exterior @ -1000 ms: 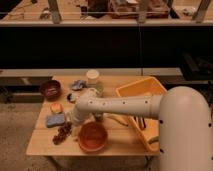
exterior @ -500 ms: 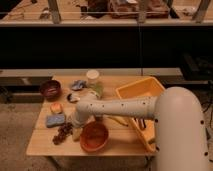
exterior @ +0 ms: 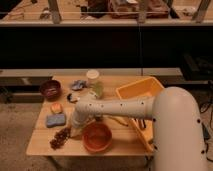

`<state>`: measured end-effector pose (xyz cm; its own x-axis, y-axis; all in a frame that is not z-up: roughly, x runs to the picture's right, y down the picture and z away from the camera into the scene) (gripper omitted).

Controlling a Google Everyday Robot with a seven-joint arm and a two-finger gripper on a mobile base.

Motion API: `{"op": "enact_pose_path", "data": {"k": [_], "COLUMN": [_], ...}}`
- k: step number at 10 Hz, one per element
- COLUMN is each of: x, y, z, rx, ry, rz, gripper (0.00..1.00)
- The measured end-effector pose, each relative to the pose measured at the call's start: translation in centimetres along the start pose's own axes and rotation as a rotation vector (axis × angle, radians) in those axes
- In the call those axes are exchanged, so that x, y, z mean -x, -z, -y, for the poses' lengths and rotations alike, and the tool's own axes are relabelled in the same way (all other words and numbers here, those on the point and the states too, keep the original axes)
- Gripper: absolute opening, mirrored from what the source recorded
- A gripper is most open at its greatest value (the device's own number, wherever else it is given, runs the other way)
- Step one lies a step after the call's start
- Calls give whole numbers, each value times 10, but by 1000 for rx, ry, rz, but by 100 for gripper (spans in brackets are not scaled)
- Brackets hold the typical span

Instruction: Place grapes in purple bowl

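Note:
The grapes (exterior: 60, 138), a dark reddish-purple cluster, lie on the wooden table (exterior: 120, 146) near its front left corner. The purple bowl (exterior: 50, 89) stands at the back left of the table and looks empty. My gripper (exterior: 75, 132) hangs down from the white arm (exterior: 115, 107), just right of the grapes and left of the orange-red bowl (exterior: 97, 137). It is close to the grapes; I cannot tell whether it touches them.
A blue sponge (exterior: 56, 120) and a small orange item (exterior: 56, 107) lie between the grapes and the purple bowl. A white-lidded jar (exterior: 94, 82) and a crumpled blue-grey thing (exterior: 78, 85) stand at the back. A yellow bin (exterior: 142, 98) fills the right side.
The gripper has sunk a little toward the table beside the grapes. The grapes have shifted a little to the front left, and the orange-red bowl a little to the right.

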<state>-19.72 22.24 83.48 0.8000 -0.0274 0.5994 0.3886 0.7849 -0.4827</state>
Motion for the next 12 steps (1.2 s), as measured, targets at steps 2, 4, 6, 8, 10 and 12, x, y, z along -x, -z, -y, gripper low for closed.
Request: {"op": "enact_pose_path", "data": {"k": [2, 4, 6, 8, 10, 12], "x": [-2, 12, 33, 42, 40, 42], "y": [1, 8, 34, 44, 44, 49], "z": [0, 1, 5, 8, 8, 13], "rx": [-1, -27, -76, -97, -116, -140], "ry": [1, 13, 27, 34, 26, 22], "rz": [-2, 18, 52, 60, 68, 89], "gripper": [2, 2, 2, 2, 2, 2]}}
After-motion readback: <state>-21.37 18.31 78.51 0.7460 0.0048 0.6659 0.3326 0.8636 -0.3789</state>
